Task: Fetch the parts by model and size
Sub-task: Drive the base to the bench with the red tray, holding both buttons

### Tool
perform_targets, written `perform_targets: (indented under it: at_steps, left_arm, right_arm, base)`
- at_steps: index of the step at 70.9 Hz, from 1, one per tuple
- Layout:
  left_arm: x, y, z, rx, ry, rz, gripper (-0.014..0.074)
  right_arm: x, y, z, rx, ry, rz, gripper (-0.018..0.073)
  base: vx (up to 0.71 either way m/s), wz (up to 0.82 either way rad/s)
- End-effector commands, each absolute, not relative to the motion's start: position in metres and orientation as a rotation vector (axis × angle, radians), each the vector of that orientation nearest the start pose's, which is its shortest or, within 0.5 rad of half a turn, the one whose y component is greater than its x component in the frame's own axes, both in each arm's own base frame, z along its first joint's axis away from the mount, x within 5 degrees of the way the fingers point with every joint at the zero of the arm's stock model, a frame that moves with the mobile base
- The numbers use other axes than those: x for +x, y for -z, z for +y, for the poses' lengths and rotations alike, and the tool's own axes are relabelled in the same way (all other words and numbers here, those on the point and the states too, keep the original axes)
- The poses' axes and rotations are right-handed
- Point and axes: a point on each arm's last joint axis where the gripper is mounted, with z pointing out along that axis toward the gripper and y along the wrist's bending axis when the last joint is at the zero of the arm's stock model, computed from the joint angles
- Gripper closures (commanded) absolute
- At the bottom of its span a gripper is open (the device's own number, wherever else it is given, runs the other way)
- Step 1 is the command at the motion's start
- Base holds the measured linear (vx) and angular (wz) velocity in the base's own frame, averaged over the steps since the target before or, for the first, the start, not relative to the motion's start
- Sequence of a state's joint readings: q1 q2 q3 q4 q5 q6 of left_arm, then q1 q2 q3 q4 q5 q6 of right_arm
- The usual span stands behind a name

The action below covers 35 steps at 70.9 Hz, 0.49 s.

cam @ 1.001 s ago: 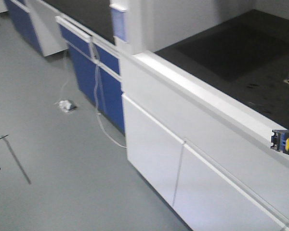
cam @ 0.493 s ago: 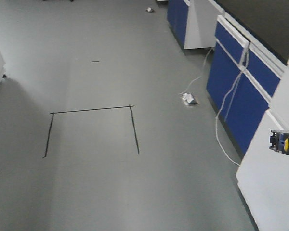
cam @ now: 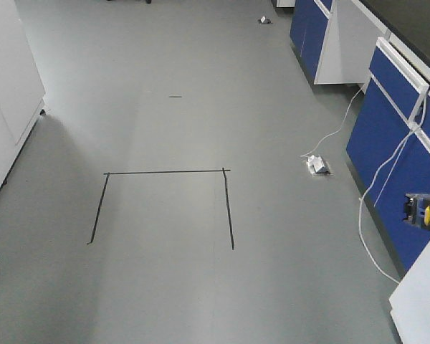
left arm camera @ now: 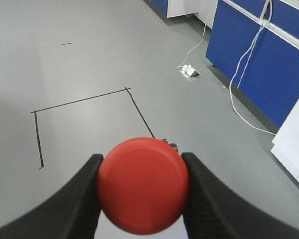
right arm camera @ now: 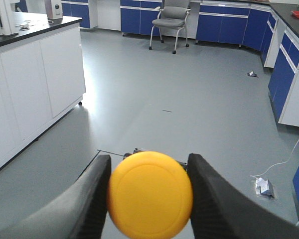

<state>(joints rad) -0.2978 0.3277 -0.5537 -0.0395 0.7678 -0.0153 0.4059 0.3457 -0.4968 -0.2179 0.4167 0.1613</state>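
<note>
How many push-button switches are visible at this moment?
2. The red switch is clamped in the left gripper; the yellow switch in the right gripper. No others visible.

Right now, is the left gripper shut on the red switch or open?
Shut: the left gripper has both black fingers pressed against the sides of the red switch.

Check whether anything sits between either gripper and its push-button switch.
Nothing visible. The left gripper is closed directly on the red mushroom-cap switch, the right gripper on the yellow switch, each cap pinched from both sides.
</note>
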Motion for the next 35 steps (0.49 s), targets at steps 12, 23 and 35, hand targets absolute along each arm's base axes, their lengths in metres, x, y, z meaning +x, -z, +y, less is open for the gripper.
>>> perform_targets:
  at_steps: [12, 23, 35]
  left_arm:
    - [0.0588, -0.322, -0.0209, 0.258, 0.262, 1.934, 0.0603]
    - [0.0588, -0.322, -0.0209, 0.258, 0.262, 1.934, 0.0603]
    - [0.0588, -0.322, -0.0209, 0.258, 0.262, 1.934, 0.0603]
  right_arm:
    - [0.0727, -0.3355, 0.0235, -0.332, -0.19, 1.612, 0.0561]
    - [0.0727, -0.3355, 0.0235, -0.332, -0.19, 1.612, 0.0561]
    - [0.0727, -0.3355, 0.0235, -0.332, -0.19, 1.612, 0.0561]
  base:
    - [0.38, -0.04]
    - [0.49, -0.02]
    - [0.57, -0.03]
